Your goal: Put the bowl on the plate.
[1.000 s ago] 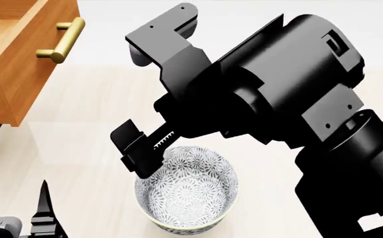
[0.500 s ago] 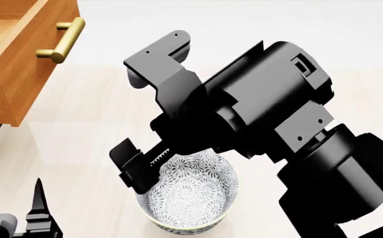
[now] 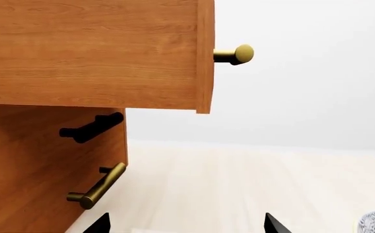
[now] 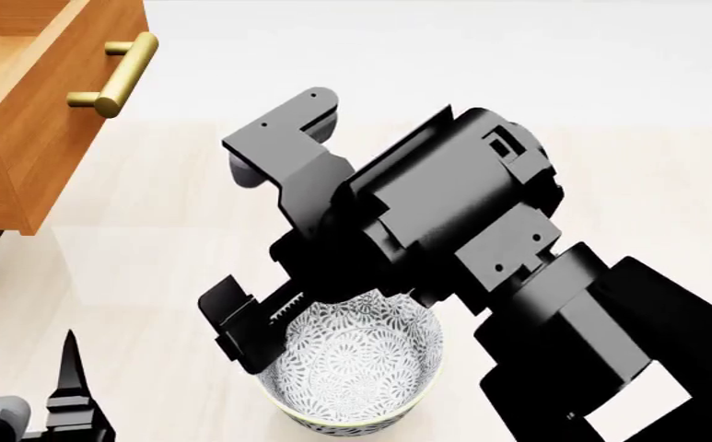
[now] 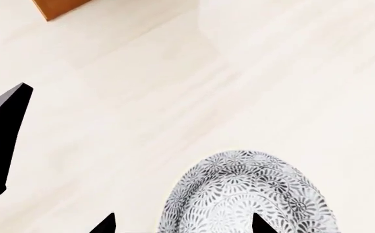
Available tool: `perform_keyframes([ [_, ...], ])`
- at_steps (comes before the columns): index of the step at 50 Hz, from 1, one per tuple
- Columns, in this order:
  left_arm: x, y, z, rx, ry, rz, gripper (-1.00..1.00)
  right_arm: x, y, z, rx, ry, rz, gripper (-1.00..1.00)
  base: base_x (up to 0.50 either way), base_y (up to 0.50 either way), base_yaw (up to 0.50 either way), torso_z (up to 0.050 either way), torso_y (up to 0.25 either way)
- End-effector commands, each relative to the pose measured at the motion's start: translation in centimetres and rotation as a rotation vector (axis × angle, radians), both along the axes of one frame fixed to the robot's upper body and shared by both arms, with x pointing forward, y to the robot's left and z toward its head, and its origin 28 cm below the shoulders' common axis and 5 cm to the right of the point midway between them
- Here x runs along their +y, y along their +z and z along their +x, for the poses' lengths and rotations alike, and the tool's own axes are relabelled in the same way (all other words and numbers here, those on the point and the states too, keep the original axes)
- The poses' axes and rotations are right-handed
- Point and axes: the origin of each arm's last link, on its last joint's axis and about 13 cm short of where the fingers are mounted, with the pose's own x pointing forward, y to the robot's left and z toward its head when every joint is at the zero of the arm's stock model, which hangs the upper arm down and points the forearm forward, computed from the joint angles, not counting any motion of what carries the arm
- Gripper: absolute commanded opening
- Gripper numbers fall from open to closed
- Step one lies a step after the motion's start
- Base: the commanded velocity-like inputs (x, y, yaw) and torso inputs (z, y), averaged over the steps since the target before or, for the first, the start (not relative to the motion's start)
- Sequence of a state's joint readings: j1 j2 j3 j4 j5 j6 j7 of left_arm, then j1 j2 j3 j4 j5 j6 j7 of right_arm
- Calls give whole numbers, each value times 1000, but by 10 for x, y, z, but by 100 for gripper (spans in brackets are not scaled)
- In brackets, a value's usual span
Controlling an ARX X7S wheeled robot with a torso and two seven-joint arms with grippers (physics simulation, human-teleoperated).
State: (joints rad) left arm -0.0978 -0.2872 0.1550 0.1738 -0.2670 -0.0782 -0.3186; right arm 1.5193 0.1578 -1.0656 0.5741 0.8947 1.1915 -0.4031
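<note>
Nearest the head camera, the deep round bowl (image 4: 353,368) with its dense grey-black floral pattern and pale rim stands upright on the pale, light-wood table (image 4: 146,276). The black right end effector (image 4: 285,324) hangs directly over the bowl's far-left rim; one toothed finger (image 4: 248,336) sits at the rim's outer edge, while the other shows farther back to the upper left. In the right wrist view, one dark fingertip stands left of the bowl (image 5: 252,194) and the other over it, so the jaws look spread across only part of it, though whether they touch the rim cannot be told. The plate with red rings does not appear in any view.

At the near-left corner of the head view, only a tip of the left end effector (image 4: 73,396) shows. The left wrist view catches two dark fingertips (image 3: 100,223) set well apart, empty, over bare table.

Farther back on the left stands a warm brown wooden drawer cabinet (image 4: 24,120), its upper drawer pulled open, with a brass bar handle (image 4: 116,74). Beyond the table, the room is a plain, featureless white wall (image 4: 454,46).
</note>
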Motion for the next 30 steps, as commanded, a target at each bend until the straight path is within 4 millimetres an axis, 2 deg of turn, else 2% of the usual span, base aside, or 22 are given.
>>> perform_keyframes([
  [1, -1, 0, 0, 0, 0, 0, 100, 2, -15, 3, 34, 1, 5, 100, 0, 0, 0, 0, 0],
  [30, 0, 0, -1, -1, 1, -2, 100, 0, -44, 4, 98, -14, 13, 100, 0, 0, 0, 0, 0],
])
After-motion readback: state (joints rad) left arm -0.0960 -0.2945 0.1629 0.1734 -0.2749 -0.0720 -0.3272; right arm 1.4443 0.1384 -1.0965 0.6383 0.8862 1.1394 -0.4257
